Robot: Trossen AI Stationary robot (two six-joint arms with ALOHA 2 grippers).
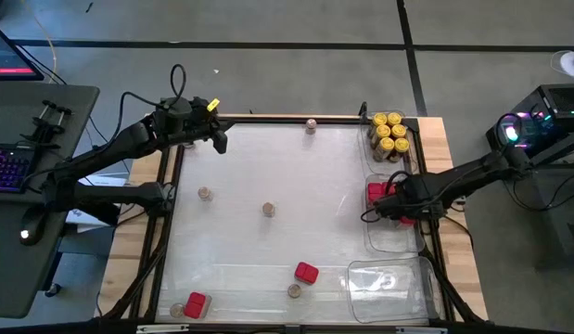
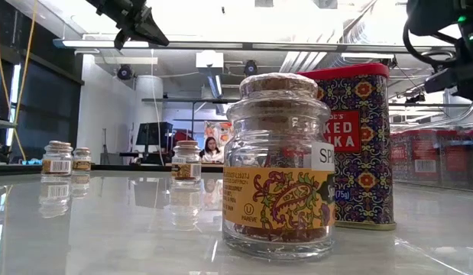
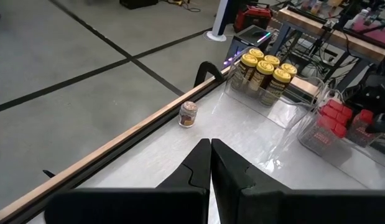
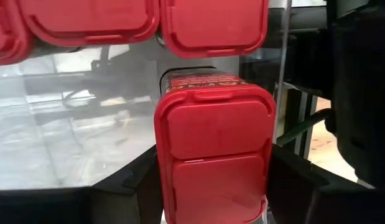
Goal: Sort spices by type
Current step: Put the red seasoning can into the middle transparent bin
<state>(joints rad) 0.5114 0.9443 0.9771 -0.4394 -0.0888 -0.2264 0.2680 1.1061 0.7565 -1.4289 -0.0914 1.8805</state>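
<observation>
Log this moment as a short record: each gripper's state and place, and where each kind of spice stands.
left gripper: shut, empty, raised over the table's far left corner
right gripper: fingers closed on a red tin, over the clear tray at the right edge
yellow-lid jars: six, grouped in the far right tray
red tins: some in the right tray; two loose near the front edge
cork-top jars: scattered on the table, unsorted
</observation>
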